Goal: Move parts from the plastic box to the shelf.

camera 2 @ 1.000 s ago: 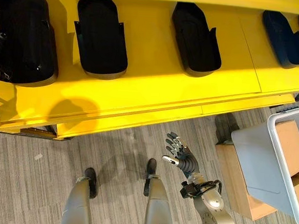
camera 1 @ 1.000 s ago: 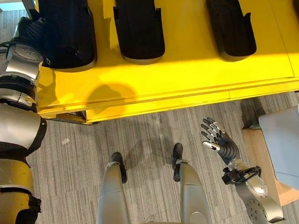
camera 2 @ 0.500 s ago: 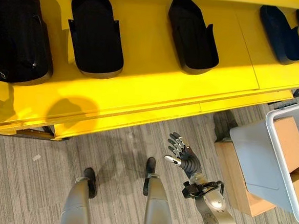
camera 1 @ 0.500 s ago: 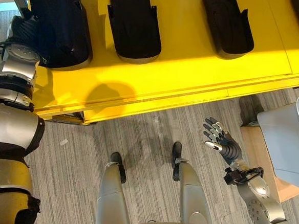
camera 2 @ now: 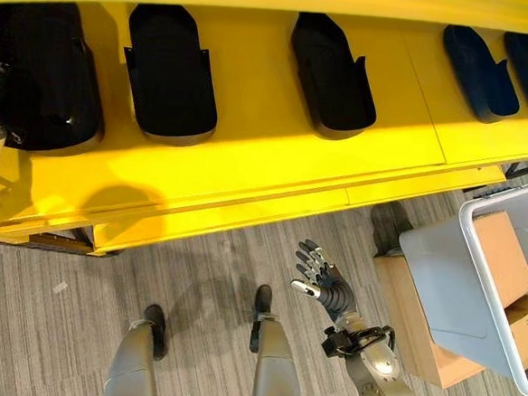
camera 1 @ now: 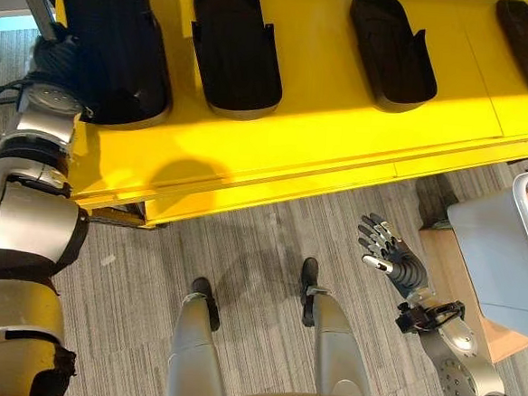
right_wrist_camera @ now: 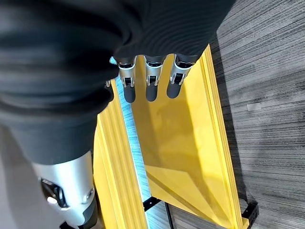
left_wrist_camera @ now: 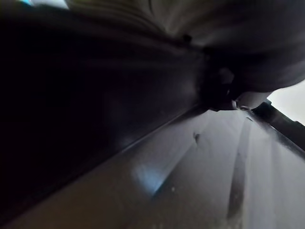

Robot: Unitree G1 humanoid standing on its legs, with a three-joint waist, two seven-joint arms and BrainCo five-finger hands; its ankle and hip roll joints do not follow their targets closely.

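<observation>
Several black moulded parts lie in a row on the yellow shelf (camera 1: 323,130). The leftmost and largest black part (camera 1: 115,56) lies by the shelf's left end. My left hand (camera 1: 62,57) is pressed against its left side, and its fingers are hidden there. In the left wrist view the black part (left_wrist_camera: 95,109) appears very close. My right hand (camera 2: 323,282) hangs open over the floor in front of the shelf, holding nothing, fingers (right_wrist_camera: 147,86) straight. The grey plastic box (camera 2: 462,284) stands at the right, tilted.
More black parts (camera 2: 168,73) (camera 2: 332,71) (camera 2: 478,59) lie spaced along the shelf. The plastic box rests on brown cardboard boxes (camera 2: 409,326) on the grey carpet. The shelf's front edge (camera 2: 245,210) runs across the view just ahead of my right hand.
The camera has shifted a little. My left hand stays against the leftmost part, and my right hand stays open over the floor in about the same place.
</observation>
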